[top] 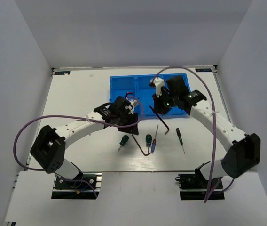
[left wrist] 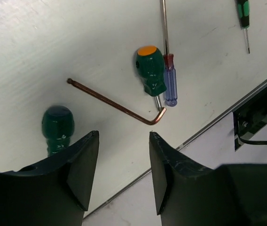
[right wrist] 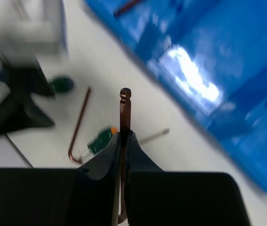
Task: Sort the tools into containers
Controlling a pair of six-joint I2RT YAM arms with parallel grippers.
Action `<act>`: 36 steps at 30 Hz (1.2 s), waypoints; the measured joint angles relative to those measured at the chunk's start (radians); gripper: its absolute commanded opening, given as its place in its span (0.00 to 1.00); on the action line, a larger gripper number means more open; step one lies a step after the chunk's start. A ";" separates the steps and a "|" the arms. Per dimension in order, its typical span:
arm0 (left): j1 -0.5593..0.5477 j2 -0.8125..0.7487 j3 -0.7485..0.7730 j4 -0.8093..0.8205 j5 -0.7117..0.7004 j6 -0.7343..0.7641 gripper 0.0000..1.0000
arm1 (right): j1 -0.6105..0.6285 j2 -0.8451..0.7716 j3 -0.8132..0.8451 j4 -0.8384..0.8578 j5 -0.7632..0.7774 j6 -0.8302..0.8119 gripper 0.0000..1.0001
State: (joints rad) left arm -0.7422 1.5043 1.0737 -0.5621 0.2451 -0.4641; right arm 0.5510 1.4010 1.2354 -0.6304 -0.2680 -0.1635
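right gripper (right wrist: 124,136) clamped on one hex key, left gripper (left wrist: 124,141) open above the loose tools

the right gripper's jaws are pinched tight on the held hex key (right wrist: 125,108). its long shaft stands up between the fingertips, with the ball end above them. the wrist view is blurred. the blue tray (right wrist: 227,70) lies ahead and to the right of this gripper. from above, the gripper sits at the tray's near edge, and i cannot tell which compartment it is nearest.

the left gripper is partly open with nothing between its fingers (left wrist: 84,165), and it hangs above the white surface (left wrist: 30,47). the loose hex key (left wrist: 119,103) lies flat just ahead of the gap. beyond its bend an orange-capped green screwdriver (left wrist: 150,68) rests against a blue-handled screwdriver (left wrist: 169,82). a dark green screwdriver (left wrist: 57,125) lies just ahead of the left finger, which partly hides it. a slim green-handled screwdriver (left wrist: 242,9) lies far off, ahead and to the right.
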 measured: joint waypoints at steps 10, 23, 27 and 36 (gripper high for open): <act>-0.053 -0.007 -0.209 0.081 0.002 -0.246 0.58 | 0.000 0.618 0.687 0.130 -0.119 0.281 0.00; -0.113 0.085 -0.146 0.147 -0.024 -0.400 0.60 | 0.001 0.879 0.827 0.344 -0.103 0.474 0.67; -0.131 0.153 -0.104 0.128 -0.049 -0.436 0.56 | -0.003 0.829 0.725 0.381 -0.121 0.475 0.67; -0.183 0.271 0.027 -0.048 -0.161 -0.491 0.50 | -0.129 0.458 0.378 0.433 -0.173 0.531 0.69</act>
State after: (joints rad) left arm -0.9257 1.7756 1.1011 -0.6098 0.0845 -0.9554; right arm 0.4217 1.8587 1.6131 -0.1978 -0.4412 0.3672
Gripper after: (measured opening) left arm 0.502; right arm 0.687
